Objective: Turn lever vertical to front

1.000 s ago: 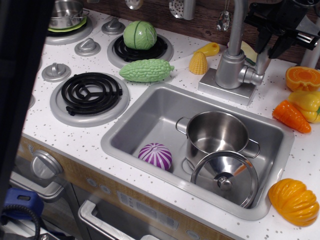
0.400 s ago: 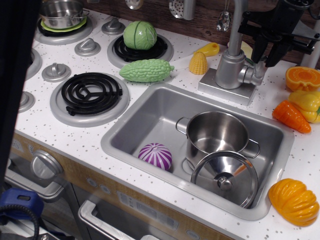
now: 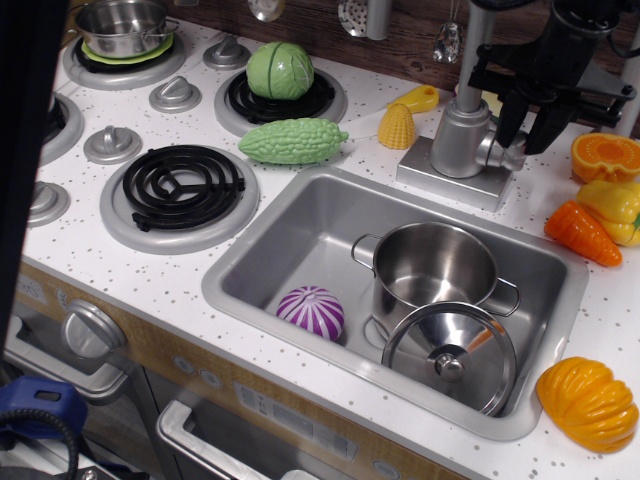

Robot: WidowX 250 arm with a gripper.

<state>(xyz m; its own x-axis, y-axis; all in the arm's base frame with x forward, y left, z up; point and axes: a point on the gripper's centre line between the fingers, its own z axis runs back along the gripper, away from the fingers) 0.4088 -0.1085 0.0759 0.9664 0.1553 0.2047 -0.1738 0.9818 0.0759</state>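
Gripper (image 3: 527,128): black, reaching down at the right side of the faucet body (image 3: 462,135); two dark fingers pointing down, parted, straddling the lever (image 3: 514,153). Whether the fingers press on the lever cannot be told.

Lever: short silver bar on the stubby hub at the right of the faucet body, largely hidden behind the fingers; its angle cannot be read.

Faucet body: silver, on a square base at the back rim of the sink (image 3: 290,230).

Sink contents: steel pot (image 3: 430,265), lid (image 3: 450,355) leaning against its front, purple striped onion (image 3: 311,311) to the left.

Counter, right: orange half (image 3: 605,156), yellow pepper (image 3: 615,205), carrot (image 3: 582,233), orange pumpkin (image 3: 587,402).

Counter, left of faucet: corn (image 3: 397,126), bitter gourd (image 3: 292,140), cabbage (image 3: 279,70) on a burner.
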